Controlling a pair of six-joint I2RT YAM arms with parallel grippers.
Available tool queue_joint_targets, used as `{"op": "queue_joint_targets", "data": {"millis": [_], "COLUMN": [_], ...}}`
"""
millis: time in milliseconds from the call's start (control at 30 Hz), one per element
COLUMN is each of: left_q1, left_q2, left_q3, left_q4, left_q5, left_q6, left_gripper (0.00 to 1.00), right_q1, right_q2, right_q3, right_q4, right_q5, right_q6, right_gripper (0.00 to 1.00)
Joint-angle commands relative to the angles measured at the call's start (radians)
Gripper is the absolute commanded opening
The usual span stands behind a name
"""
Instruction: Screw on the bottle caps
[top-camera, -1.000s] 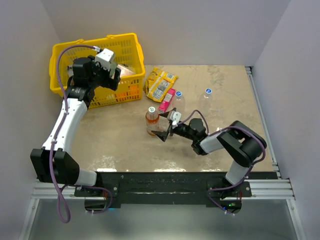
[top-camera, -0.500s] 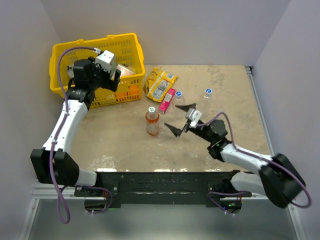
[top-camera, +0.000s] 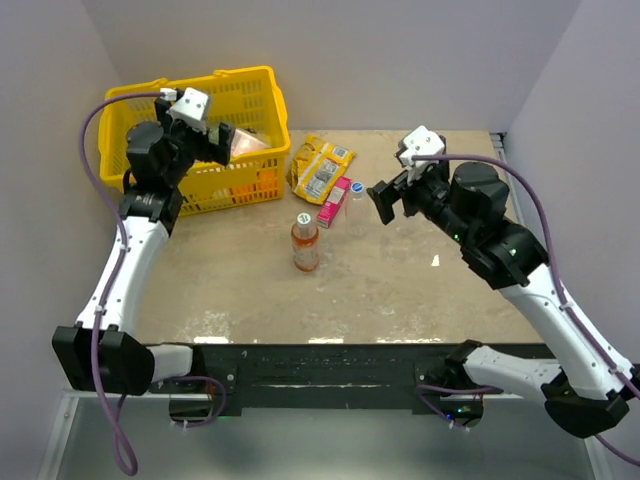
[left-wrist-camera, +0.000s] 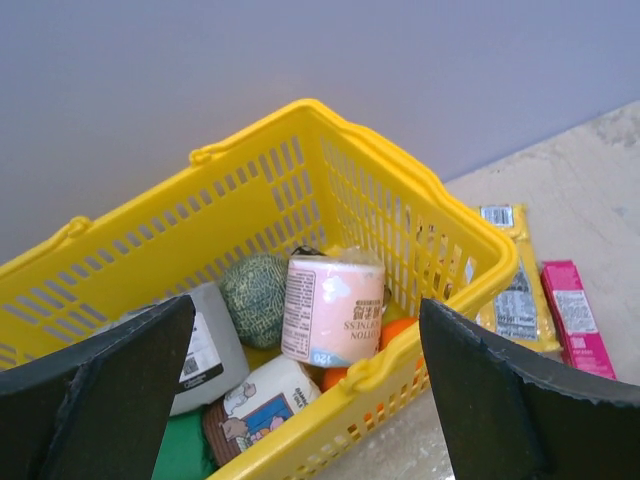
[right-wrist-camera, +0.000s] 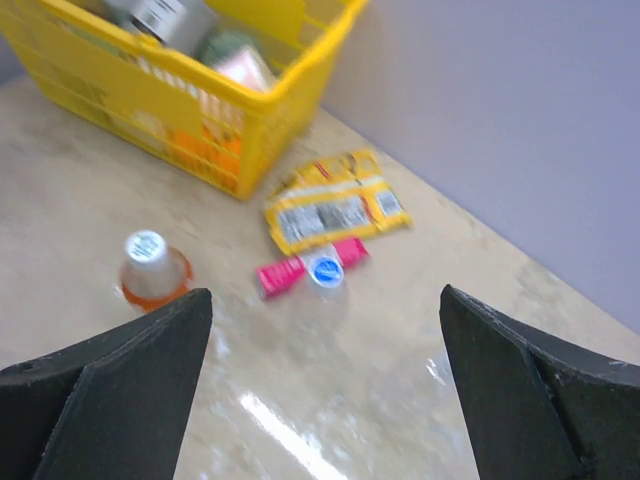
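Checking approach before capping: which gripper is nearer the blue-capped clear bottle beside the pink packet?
Right. The right gripper hangs open beside the blue-capped clear bottle, on its right; the left gripper hovers open over the yellow basket, far left.

The basket (top-camera: 240, 72) sits at the worktop's (top-camera: 400, 290) far left corner. Right of it lies a wide packet (top-camera: 322, 167), with a slim packet (top-camera: 333, 201) just before that. Nearer, mid-worktop, stands one bottle (top-camera: 305, 243); a second bottle (top-camera: 356, 204) stands just right of the slim packet.
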Motion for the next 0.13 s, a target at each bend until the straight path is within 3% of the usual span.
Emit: {"op": "queue_joint_targets", "data": {"millis": [0, 100], "left_q1": [0.020, 0.027], "left_q2": [-0.040, -0.046], "left_q3": [-0.013, -0.005], "left_q4": [0.137, 0.153], "left_q5": [0.014, 0.024], "left_q6": [-0.095, -0.124], "left_gripper": [1.00, 1.00], "right_q1": [0.001, 0.002], "right_q2": [-0.006, 0.050], "right_q3": [0.124, 0.221], "right_q4": [-0.261, -0.275], "right_q5": [0.230, 0.320], "right_q6": [-0.072, -0.045], "right_gripper": [0.99, 0.99]}}
